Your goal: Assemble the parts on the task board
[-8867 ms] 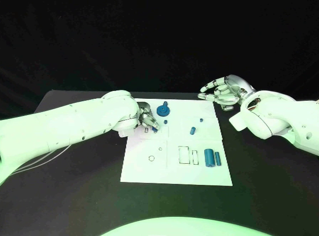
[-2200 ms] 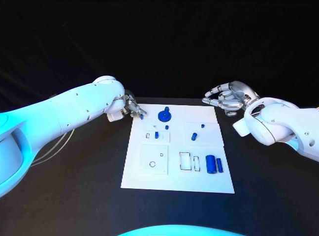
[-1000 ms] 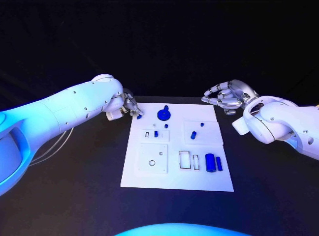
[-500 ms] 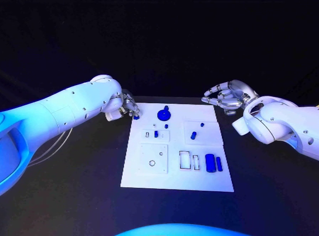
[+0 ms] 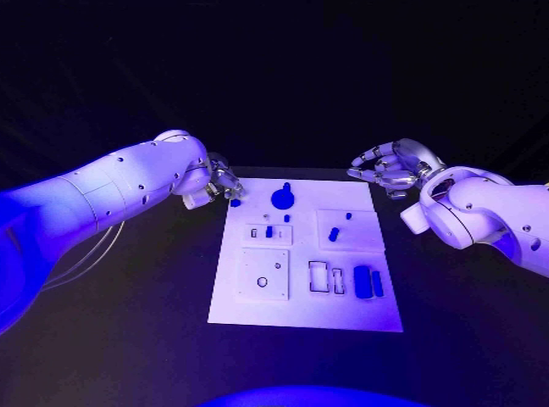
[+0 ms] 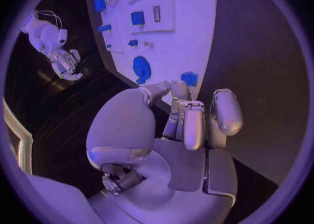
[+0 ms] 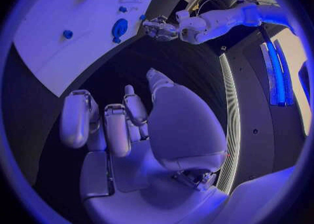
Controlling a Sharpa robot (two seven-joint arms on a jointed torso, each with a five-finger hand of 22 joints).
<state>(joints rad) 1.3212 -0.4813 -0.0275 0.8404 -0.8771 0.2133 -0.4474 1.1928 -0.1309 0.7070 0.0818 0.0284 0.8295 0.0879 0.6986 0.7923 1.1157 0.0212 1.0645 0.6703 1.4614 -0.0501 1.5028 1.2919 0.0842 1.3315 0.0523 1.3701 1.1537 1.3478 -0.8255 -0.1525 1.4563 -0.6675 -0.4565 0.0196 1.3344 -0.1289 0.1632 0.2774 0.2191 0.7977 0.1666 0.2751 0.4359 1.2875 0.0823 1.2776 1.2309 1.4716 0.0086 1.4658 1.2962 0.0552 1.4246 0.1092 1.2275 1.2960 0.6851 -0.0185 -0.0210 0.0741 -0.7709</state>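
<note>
The black surface (image 5: 128, 339) filled the lower frame of the head view, and the white board (image 5: 302, 312) lay at its centre. The left robot hand (image 5: 222, 184) sat just off the board's upper left corner, with a small blue part (image 5: 235, 202) lying by its fingertips; the left wrist view showed that part (image 6: 189, 78) at the board's edge, free of the thumb and fingers. The right robot hand (image 5: 392, 166) hovered off the board's upper right corner, fingers curled loosely apart and holding nothing. On the board, a round blue disc with a knob (image 5: 282, 198) stood near the top, two cylinders (image 5: 368, 281) lay side by side at lower right, and smaller pegs (image 5: 333, 233) sat mid-board. The parts looked like stiff, light plastic, probably smooth and apt to slip or roll; the cylinders would best be taken across their middles, the pegs by their sides, the disc by its knob. No writing or brand could be read.
</note>
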